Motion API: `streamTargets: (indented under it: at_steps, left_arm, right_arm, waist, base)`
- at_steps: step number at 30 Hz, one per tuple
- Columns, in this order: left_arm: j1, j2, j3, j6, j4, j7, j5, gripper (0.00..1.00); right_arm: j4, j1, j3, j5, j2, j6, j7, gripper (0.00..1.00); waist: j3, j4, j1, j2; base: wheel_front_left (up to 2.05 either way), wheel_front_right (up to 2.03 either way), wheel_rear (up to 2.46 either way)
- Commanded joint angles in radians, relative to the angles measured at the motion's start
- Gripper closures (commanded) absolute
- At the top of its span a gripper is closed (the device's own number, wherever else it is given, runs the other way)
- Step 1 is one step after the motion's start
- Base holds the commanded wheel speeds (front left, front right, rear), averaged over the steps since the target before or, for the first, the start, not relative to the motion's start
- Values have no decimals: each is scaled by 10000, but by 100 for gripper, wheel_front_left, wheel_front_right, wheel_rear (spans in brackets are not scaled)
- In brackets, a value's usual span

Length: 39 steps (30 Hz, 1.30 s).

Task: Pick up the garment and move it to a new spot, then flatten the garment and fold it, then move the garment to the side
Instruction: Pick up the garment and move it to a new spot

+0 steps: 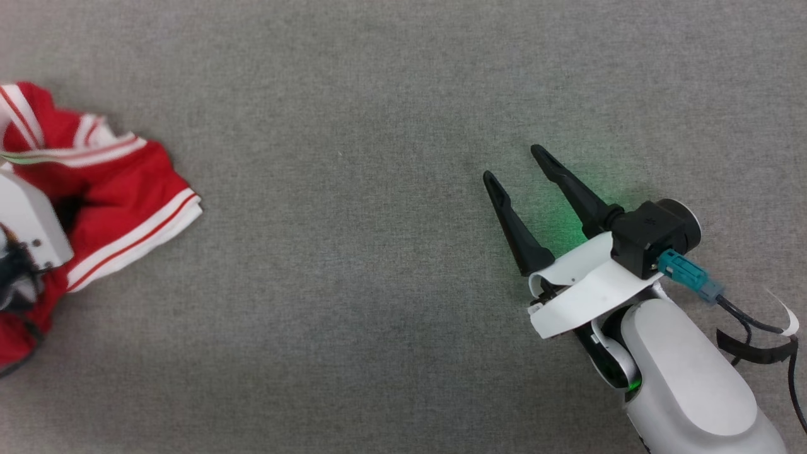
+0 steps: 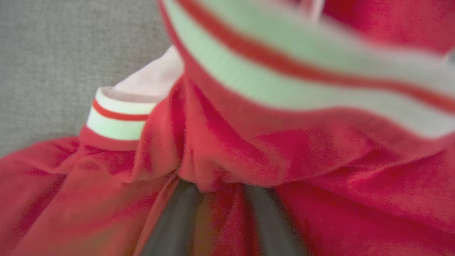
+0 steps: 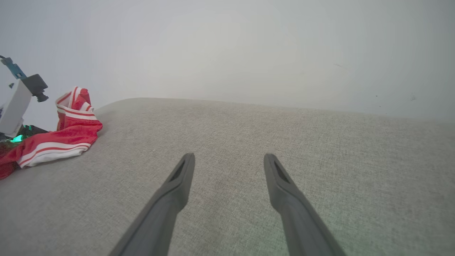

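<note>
So the red jersey (image 1: 126,208) is lying all bunched up on the grey bench (image 1: 353,284), with its white-and-red striped trim showing along the folds. The left gripper (image 2: 220,192) is right down in the jersey. Its dark fingers (image 2: 170,227) are poking into the red cloth with a fold of it between them, but honestly I can't tell if they've actually clamped it. The right gripper (image 1: 512,163) is well off to the right of the jersey over bare bench. Its fingers are spread wide apart with nothing in them, and there's a green glow on the cloth next to it.
</note>
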<state>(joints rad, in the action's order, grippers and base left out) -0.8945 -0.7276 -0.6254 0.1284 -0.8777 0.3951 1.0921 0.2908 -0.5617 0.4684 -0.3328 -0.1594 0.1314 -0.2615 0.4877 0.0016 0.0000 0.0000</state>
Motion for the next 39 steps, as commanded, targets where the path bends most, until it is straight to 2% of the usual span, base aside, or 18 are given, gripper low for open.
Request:
streamTargets:
  at_steps: [1, 6, 10, 19, 24, 30, 35, 39]
  left_arm:
    - [626, 1329, -545, 38, 13, -22, 122, 100]
    - [483, 993, -286, 75, 638, -1670, 801, 100]
    - [474, 221, -295, 25, 1329, -2850, 1105, 100]
    - [11, -70, -1442, 26, 3881, -3728, 1438, 100]
    - [-504, 376, -1969, 26, 5242, -3352, 1878, 100]
    - [-1357, 1374, -2578, 26, 6217, -2687, 2062, 100]
    - [-2463, 2406, -3263, 27, 5696, -2316, 1546, 100]
    - [-3302, 3200, -3578, 27, 4891, -2687, 1259, 100]
  right_arm:
    - [0, 69, 1, 73, 37, -12, -45, 0]
    - [85, 381, -363, -306, 241, -14, -45, 0]
    - [99, 730, -773, -512, 362, -12, -45, 0]
    - [-65, 1605, -1912, -656, 626, -14, -45, 0]
    - [-221, 2041, -2511, -730, 767, -12, -45, 0]
    - [-442, 2315, -3127, -897, 939, -12, -45, 0]
    - [-600, 2216, -3355, -1082, 1057, -14, -33, 0]
    - [-707, 2000, -3359, -1348, 1083, -12, -32, 0]
  waist:
    - [-155, 53, 0, 0]
    - [-749, 126, 0, 0]
    - [-1263, 119, 0, 0]
    - [-2159, -322, 0, 0]
    - [-2358, -877, 0, 0]
    - [-2187, -1731, 0, 0]
    - [-1715, -2429, 0, 0]
    - [-1254, -2980, 0, 0]
  base:
    - [0, 0, 0]
    - [0, 0, 0]
    - [0, 0, 0]
    - [0, 0, 0]
    - [0, 0, 0]
    - [0, 0, 0]
    - [0, 0, 0]
    - [0, 0, 0]
